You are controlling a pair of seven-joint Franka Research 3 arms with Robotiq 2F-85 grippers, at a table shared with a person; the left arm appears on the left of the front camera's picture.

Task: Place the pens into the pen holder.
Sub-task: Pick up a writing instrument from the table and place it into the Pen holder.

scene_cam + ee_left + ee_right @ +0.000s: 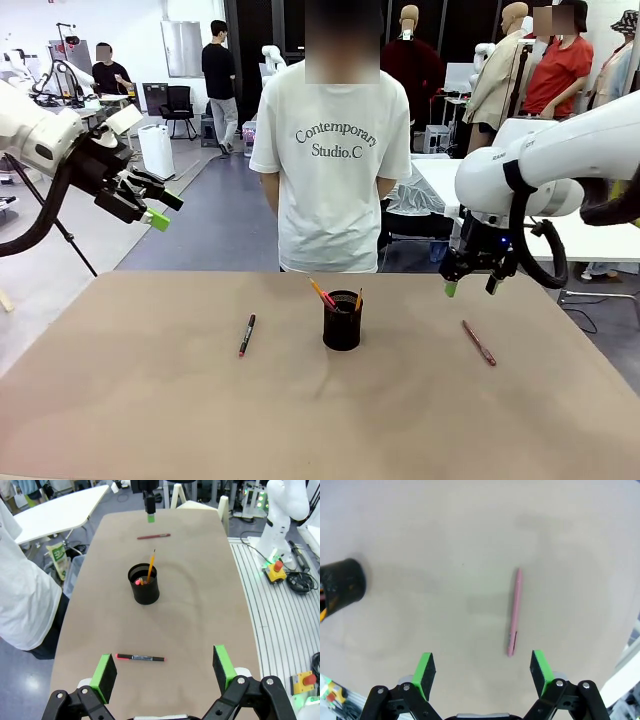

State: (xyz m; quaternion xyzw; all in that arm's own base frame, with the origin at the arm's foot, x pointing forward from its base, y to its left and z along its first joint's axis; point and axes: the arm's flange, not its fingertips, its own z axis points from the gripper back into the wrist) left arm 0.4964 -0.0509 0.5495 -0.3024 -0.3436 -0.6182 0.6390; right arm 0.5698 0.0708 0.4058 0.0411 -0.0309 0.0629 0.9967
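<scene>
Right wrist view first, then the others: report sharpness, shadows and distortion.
Right wrist view: the pinkish-red pen is sharp, with a faint grey patch beside it; the pen holder at the left edge looks soft. Front view: even light, no glare on the table. Left wrist view: wide-angle, the table tapers strongly away.

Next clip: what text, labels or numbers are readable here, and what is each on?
"Contemporary Studio.C": on the person's white T-shirt.
Pale marking on the dark pen: too small to read.
Green print on the bag on the floor: too blurred to read.
</scene>
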